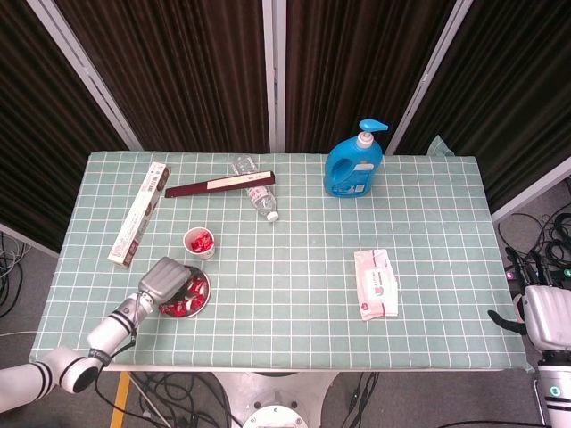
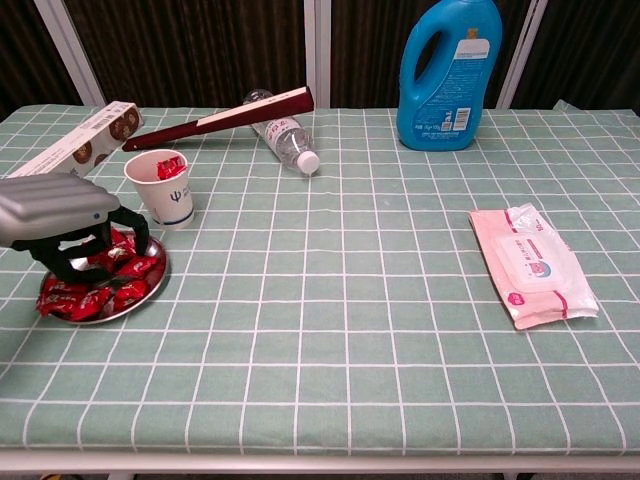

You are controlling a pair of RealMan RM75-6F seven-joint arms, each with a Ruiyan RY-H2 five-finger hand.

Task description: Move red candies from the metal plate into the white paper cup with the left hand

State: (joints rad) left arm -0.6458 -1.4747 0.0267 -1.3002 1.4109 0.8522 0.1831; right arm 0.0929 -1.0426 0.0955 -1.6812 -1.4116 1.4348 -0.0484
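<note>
The metal plate (image 2: 152,290) near the table's front left edge holds several red candies (image 2: 137,268). Just behind it stands the white paper cup (image 2: 165,195) with red candy inside; the head view shows the cup (image 1: 199,242) and plate (image 1: 204,297) too. My left hand (image 2: 55,215) hangs palm down over the plate, its dark fingers arched into the candies and touching them. Whether a candy is pinched is hidden beneath the hand (image 1: 165,278). My right hand (image 1: 542,316) stays off the table's right edge, holding nothing, fingers apart.
A long biscuit box (image 2: 70,150), a dark red folded fan (image 2: 220,118) and a lying plastic bottle (image 2: 285,138) sit behind the cup. A blue detergent bottle (image 2: 450,70) stands at the back. A pink wipes pack (image 2: 530,265) lies on the right.
</note>
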